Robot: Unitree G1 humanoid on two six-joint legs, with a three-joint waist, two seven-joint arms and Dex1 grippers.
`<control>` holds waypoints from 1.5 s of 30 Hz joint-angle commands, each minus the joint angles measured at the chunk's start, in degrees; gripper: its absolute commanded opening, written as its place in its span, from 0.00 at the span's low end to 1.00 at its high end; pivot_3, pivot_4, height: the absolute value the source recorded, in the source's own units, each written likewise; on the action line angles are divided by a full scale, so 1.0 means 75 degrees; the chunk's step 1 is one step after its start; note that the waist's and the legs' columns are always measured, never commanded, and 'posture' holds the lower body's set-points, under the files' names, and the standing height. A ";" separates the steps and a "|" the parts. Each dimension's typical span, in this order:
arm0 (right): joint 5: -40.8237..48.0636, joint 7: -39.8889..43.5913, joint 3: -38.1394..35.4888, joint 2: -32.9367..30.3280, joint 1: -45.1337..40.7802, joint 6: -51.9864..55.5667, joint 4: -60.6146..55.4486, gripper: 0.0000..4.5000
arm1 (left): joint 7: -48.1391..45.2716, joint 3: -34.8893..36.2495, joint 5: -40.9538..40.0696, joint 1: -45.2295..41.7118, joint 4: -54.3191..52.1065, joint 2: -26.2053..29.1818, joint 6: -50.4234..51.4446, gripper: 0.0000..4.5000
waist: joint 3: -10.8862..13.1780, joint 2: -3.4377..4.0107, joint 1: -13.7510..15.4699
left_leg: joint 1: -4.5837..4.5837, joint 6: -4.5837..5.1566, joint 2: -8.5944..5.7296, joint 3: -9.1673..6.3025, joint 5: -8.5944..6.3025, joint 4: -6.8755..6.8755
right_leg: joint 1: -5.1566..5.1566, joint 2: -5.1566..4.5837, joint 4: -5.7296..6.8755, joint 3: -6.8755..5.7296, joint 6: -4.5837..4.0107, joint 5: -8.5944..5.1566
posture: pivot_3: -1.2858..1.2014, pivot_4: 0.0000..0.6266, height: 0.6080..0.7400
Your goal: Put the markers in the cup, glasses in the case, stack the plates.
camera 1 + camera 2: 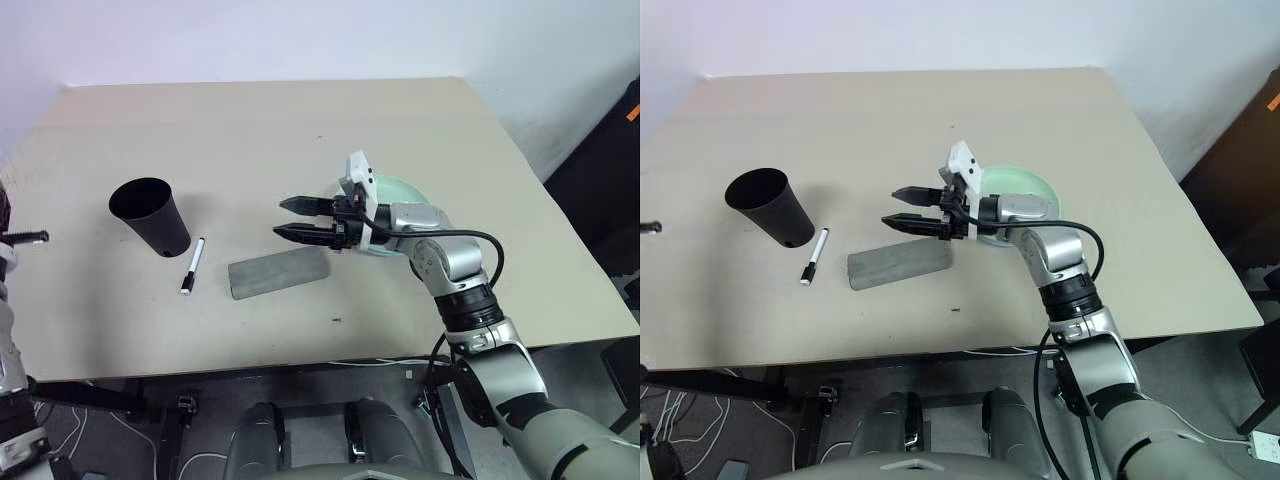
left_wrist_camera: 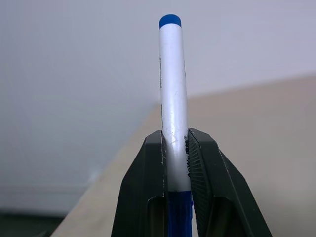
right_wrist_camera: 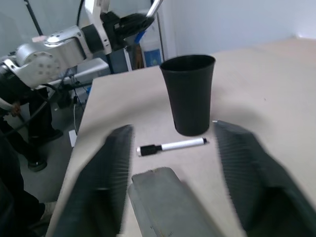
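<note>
1. While the left tool (image 2: 176, 148) is clamped tight on the blue-capped marker (image 2: 173, 79), it's up off the desk (image 1: 300, 130), out past the cup (image 1: 150, 214) on its far-left side.
2. Cup stands upright on the desk. The black-capped marker (image 1: 192, 265) lies just beside its base, on the right.
3. Grey case (image 1: 279, 273) lies flat, a bit further right of the cup, past that marker.
4. Right tool (image 1: 297, 219) hovers above the case's right end, fingers spread apart, gripping nothing.
5. Mint green plate (image 1: 405, 190) sits well right of the cup, partly hidden behind the right wrist.
</note>
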 commanded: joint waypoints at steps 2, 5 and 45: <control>0.0252 0.0054 -0.0132 -0.0047 0.0030 -0.0212 -0.0440 0.98 | -0.0594 0.0063 -0.0530 -0.0468 -0.0177 -0.0163 -0.1133 0.06 | -0.0001 -0.0001 0.0001 | 0.0000 0.0000 0.0001 -0.0001 0.0000 -0.0001 | 0.0000 0.0007 0.0000 0.0000 0.0001 0.0000 | 0.52 0.24 0.89; 0.0198 0.0013 -0.0090 -0.0067 0.0081 -0.0314 -0.0467 0.99 | -0.1123 -0.0135 -0.0870 -0.0797 -0.0136 -0.0338 -0.1615 0.06 | -0.0001 -0.0001 -0.0005 | 0.0000 0.0001 0.0003 -0.0002 0.0001 0.0001 | 0.0000 0.0013 0.0001 -0.0001 0.0005 0.0003 | 0.52 0.24 0.89; -0.0787 -0.1377 0.0001 -0.0360 0.0283 -0.1219 -0.0089 0.99 | -0.2627 -0.1513 -0.1032 -0.0975 0.1681 -0.1463 -0.2168 0.06 | 0.0000 0.0000 0.0005 | 0.0080 0.0002 0.0005 -0.0006 0.0002 0.0009 | 0.0083 0.0021 -0.0002 0.0000 0.0015 0.0006 | 0.52 0.24 0.89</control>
